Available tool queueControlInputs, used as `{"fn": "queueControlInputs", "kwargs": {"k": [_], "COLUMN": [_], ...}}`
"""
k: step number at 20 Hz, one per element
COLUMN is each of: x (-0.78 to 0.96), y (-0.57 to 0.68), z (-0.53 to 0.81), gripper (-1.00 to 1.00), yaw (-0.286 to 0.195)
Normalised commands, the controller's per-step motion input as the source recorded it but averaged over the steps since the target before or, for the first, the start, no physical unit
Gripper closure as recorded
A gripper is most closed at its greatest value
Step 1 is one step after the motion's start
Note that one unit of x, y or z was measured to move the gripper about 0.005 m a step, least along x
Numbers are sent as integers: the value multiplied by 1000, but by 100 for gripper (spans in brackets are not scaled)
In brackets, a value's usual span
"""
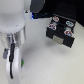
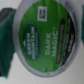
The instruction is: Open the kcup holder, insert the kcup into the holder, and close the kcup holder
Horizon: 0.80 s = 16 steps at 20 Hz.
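The arm's white bulk is blocking the exterior view's left, hiding most of the gripper [image 1: 15, 62]. The kcup holder [image 1: 59, 31] is sitting well apart on the right, tray out, light-lidded pods [image 1: 61, 23] filling slots. Fingers are clamping the kcup [image 2: 44, 31], its green lid filling the wrist view.

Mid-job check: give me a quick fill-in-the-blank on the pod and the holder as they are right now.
1. The lid of the pod filling the wrist view is coloured ___.
2. The print on that lid reads "Dark ___".
3. The drawer of the black holder, with light-lidded pods showing in it, stands ___.
4. In the exterior view, the holder sits to that view's ___ of the white arm.

Missing words: green; Magic; open; right.
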Motion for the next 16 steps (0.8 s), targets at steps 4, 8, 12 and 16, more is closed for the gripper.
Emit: {"fn": "queueControlInputs", "kwargs": {"k": [4,8,12,16], "x": [62,58,37,43], "y": [101,218,353,475], "z": [377,679,855,861], "gripper": [100,100,100,100], "yaw": [-57,-43,-24,9]}}
